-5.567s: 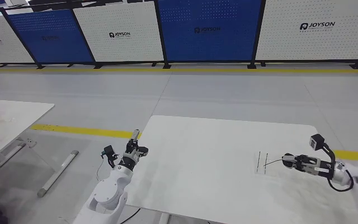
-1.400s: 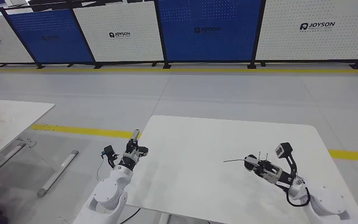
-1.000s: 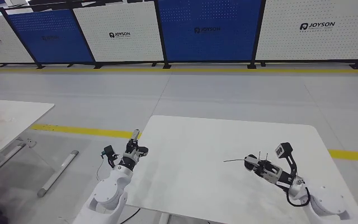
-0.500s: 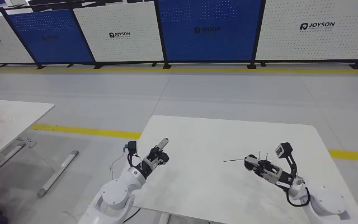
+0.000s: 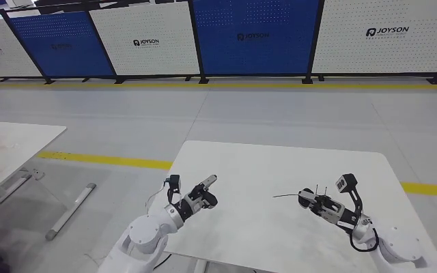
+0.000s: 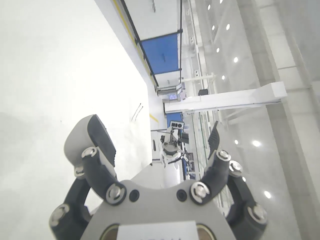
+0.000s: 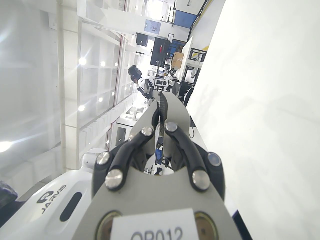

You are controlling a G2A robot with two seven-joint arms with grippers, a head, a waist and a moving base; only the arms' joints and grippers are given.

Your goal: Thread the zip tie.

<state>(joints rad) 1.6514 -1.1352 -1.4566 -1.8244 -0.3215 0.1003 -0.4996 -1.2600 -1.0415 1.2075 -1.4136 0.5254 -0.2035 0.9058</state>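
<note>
The zip tie [image 5: 285, 196] sits pinched in the right gripper [image 5: 304, 196] — the left gripper [image 5: 210, 180] is empty.
At the table's [image 5: 273, 160] 4 o'clock, the right jaws are closed on the strap, which points to 9 o'clock; at 8 o'clock the left jaws gape wide.

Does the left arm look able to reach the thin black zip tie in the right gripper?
Probably yes: only bare white table lies between the open left gripper and the thin black zip tie.
</note>
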